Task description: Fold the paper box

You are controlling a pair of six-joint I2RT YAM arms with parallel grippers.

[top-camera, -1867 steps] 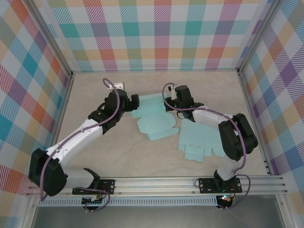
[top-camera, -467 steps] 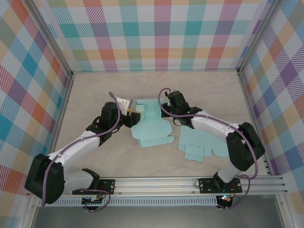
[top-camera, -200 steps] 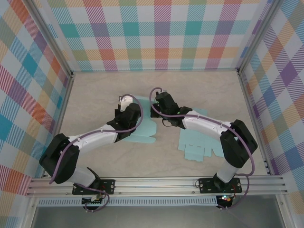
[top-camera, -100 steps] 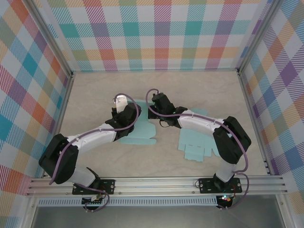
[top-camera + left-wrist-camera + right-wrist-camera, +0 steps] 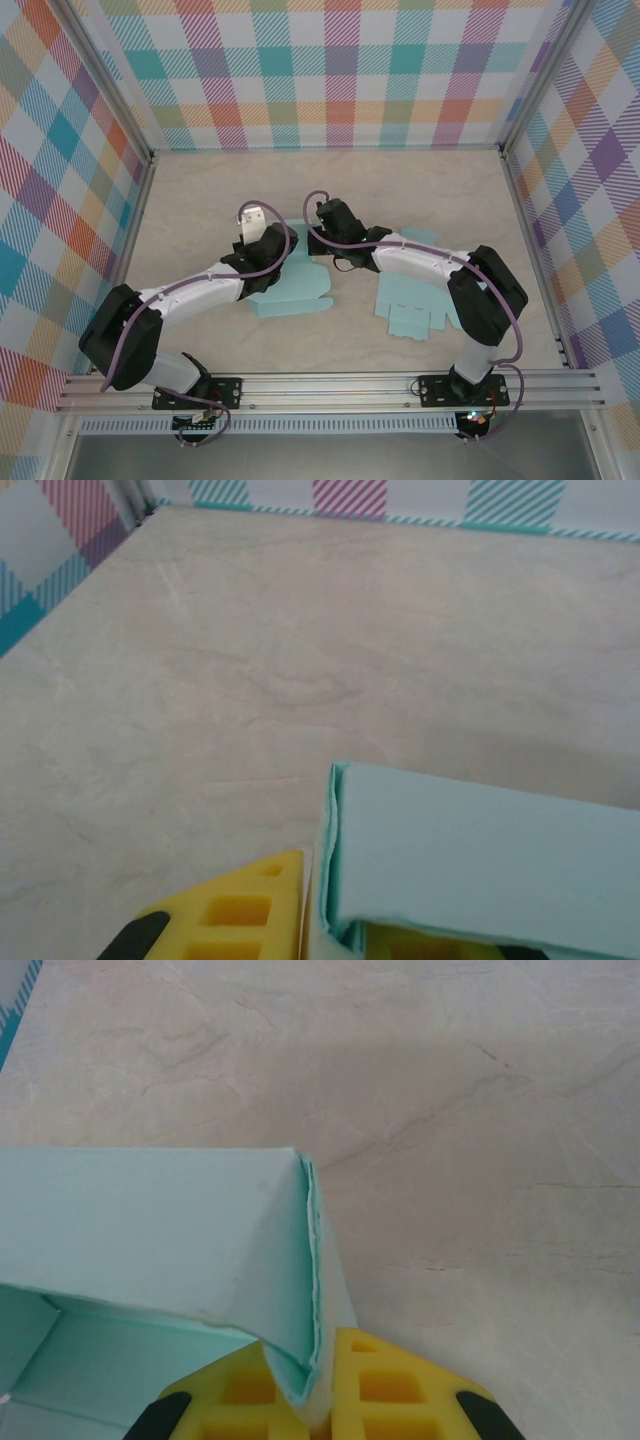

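The light teal paper box [image 5: 295,288] lies partly folded in the middle of the table, between my two arms. My left gripper [image 5: 268,243] is at its left end. In the left wrist view the left gripper [image 5: 330,905] is shut on an upright side wall of the paper box [image 5: 480,850], and one yellow finger [image 5: 235,915] presses from outside. My right gripper [image 5: 328,220] is at the box's far right corner. In the right wrist view the right gripper [image 5: 322,1365] is shut on a doubled, standing edge of the paper box [image 5: 160,1230].
A second teal cutout [image 5: 415,300] lies flat on the table to the right of the box, under the right arm. Checkered walls with metal corner posts [image 5: 150,155] enclose the beige table [image 5: 200,190] on three sides.
The right gripper and the box have shifted a little to the left. The left gripper has moved back to the box's left end and holds its side wall.
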